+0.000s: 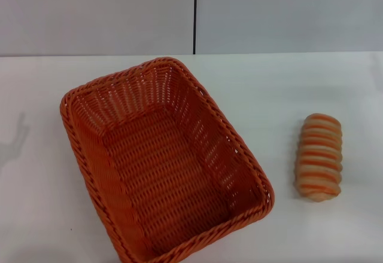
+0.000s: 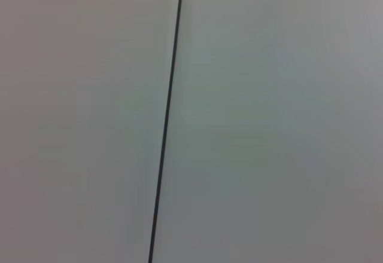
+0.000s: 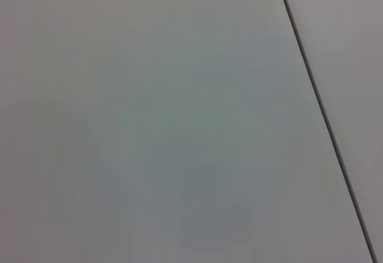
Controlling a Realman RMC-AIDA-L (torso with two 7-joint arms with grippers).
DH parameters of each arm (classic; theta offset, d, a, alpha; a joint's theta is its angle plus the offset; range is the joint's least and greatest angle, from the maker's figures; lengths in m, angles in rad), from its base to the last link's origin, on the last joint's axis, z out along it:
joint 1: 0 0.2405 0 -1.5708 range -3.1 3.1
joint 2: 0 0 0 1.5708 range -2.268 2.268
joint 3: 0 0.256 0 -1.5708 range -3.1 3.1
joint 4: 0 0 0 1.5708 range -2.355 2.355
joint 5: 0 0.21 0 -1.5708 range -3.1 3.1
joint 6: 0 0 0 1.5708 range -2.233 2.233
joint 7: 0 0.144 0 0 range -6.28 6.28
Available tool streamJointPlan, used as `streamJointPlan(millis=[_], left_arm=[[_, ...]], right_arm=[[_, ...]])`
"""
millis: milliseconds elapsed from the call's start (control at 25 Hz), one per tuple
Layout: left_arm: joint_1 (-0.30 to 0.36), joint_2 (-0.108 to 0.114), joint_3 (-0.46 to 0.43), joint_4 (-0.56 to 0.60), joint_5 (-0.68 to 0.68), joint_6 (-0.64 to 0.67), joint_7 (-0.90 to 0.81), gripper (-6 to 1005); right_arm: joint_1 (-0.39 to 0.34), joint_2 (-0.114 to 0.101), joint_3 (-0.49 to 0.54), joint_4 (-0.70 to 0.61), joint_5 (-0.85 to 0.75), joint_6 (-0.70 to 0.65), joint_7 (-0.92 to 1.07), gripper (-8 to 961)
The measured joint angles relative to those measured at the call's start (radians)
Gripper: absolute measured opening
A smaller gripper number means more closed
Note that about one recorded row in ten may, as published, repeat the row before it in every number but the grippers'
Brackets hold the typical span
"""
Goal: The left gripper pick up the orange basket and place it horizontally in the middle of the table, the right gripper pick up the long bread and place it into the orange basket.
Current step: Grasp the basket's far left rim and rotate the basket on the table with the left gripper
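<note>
The orange basket [image 1: 164,161] sits skewed left of centre on the table [image 1: 299,78], the long bread [image 1: 319,156] well apart to its right; judged light and stiff, best gripped at its braided rim; neither gripper is visible.

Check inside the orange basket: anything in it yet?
Nothing: the orange basket shows only its bare woven floor. The long bread lies outside it on the table. The table beneath is bare.

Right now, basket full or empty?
Empty. The orange basket shows only bare woven floor; the long bread lies outside it on the table, to its right.
</note>
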Motion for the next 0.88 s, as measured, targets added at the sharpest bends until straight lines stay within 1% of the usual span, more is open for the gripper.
streamJointPlan(millis=[240,640,680,720,760,840,880], left_arm=[[0.007,0.0,0.005,-0.004,0.001,-0.006,-0.003,826],[-0.003,0.001,0.004,-0.003,0.001,-0.007,-0.017,824],[-0.003,0.004,0.011,0.018,0.008,-0.003,-0.071,824],[-0.003,0.004,0.011,0.018,0.008,-0.003,-0.071,824],[-0.004,0.006,0.019,0.08,0.026,0.002,-0.175,824],[-0.004,0.006,0.019,0.08,0.026,0.002,-0.175,824],[-0.015,0.007,0.064,0.261,0.042,0.005,-0.412,823]], right_arm=[[0.001,0.002,-0.004,0.012,-0.001,-0.001,0.001,665],[-0.011,0.003,-0.008,0.012,-0.01,-0.036,0.005,664],[-0.013,0.003,-0.008,0.011,-0.01,-0.041,0.004,664],[-0.017,0.003,-0.008,0.011,-0.01,-0.051,0.004,664],[-0.022,0.003,-0.008,0.01,-0.01,-0.063,0.004,664],[-0.032,0.003,-0.006,0.008,-0.008,-0.084,0.006,664],[-0.035,0.003,-0.005,0.008,-0.008,-0.092,0.006,664]])
